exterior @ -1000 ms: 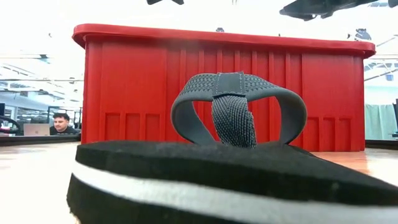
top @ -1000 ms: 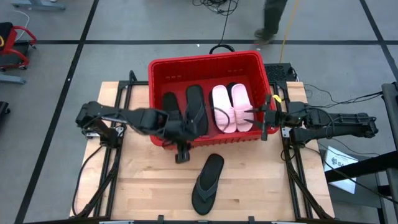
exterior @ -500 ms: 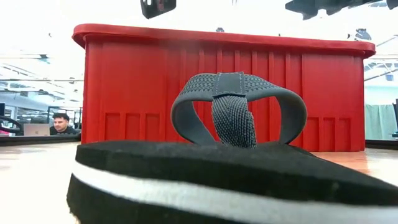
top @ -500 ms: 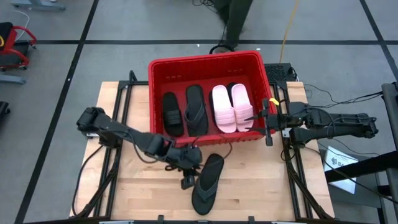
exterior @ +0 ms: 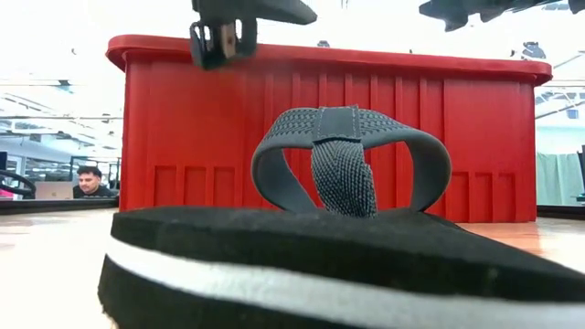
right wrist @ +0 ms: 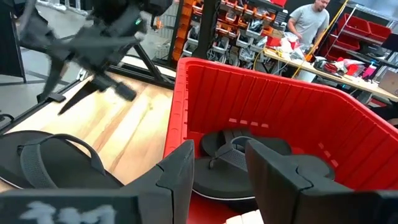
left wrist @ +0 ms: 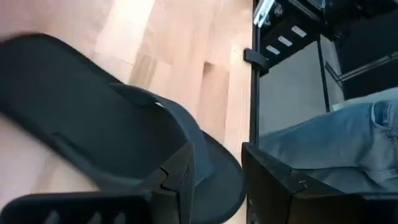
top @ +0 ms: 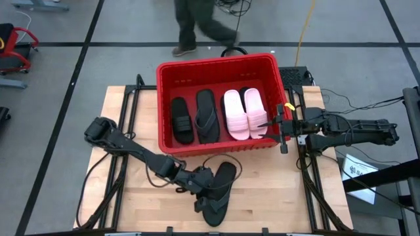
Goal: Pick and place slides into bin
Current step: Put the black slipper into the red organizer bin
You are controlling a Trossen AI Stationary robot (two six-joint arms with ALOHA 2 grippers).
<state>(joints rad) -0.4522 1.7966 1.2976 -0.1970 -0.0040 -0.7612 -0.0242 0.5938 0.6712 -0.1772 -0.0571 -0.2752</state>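
A black thong flip-flop [top: 220, 193] lies sole-down on the wooden table in front of the red bin [top: 216, 147]; it fills the low view [exterior: 347, 256]. My left gripper [top: 200, 196] hangs open just above its left side, tilted down, touching nothing [left wrist: 217, 168] [exterior: 219, 41]. In the bin rest a black wide-strap slide [top: 182, 121], a black flip-flop [top: 207, 117] and a pale pink pair [top: 244, 113]. My right gripper [top: 282, 128] waits open at the bin's right rim [right wrist: 217, 168].
The bin's near wall [exterior: 320, 128] stands just behind the flip-flop. Bare table lies to the left and right of the flip-flop. A person [top: 197, 26] walks past the table's far side, and a leg in jeans [left wrist: 336, 143] shows beyond the table edge.
My left gripper has swung from over the bin's near wall toward the table's near edge and down, tipping and rolling, and now hangs open over the flip-flop on the table. The flip-flop has not moved. The person behind the table has walked leftward.
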